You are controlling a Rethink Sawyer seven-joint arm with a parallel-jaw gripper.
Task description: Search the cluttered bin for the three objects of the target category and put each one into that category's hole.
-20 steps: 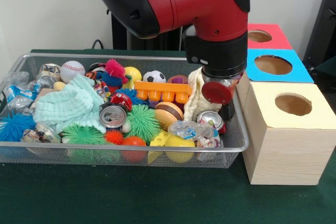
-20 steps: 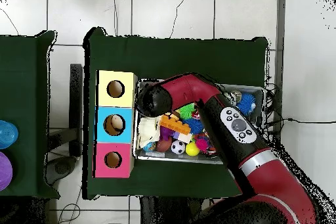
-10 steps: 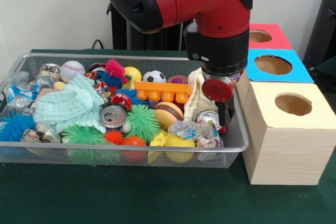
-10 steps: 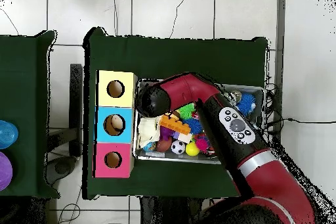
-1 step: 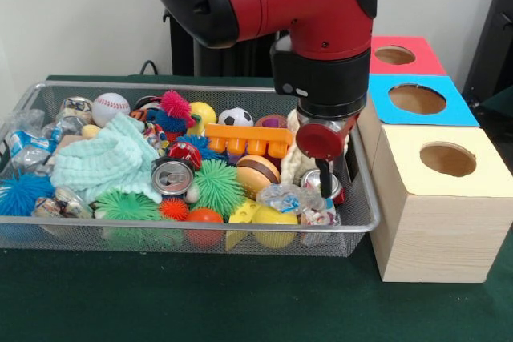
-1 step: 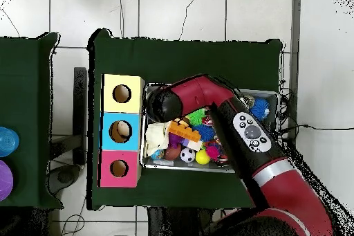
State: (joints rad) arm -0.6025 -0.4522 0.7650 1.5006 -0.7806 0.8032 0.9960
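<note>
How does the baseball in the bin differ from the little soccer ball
The baseball is white with red stitching; the soccer ball is white with black patches. The baseball sits near the bin's far left corner in the front view, the soccer ball at the middle of the far wall, behind the orange block. The baseball looks slightly larger. Both are round.

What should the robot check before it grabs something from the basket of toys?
1. Gripper over the basket: ok, at the end nearest the boxes.
2. Fingers open: cannot tell.
3. Something within reach: ok, a crushed can lies right beside it.
4. Holding anything yet: no.
5. Box holes free: ok, the wooden box, blue box and red box all show open holes.
</note>
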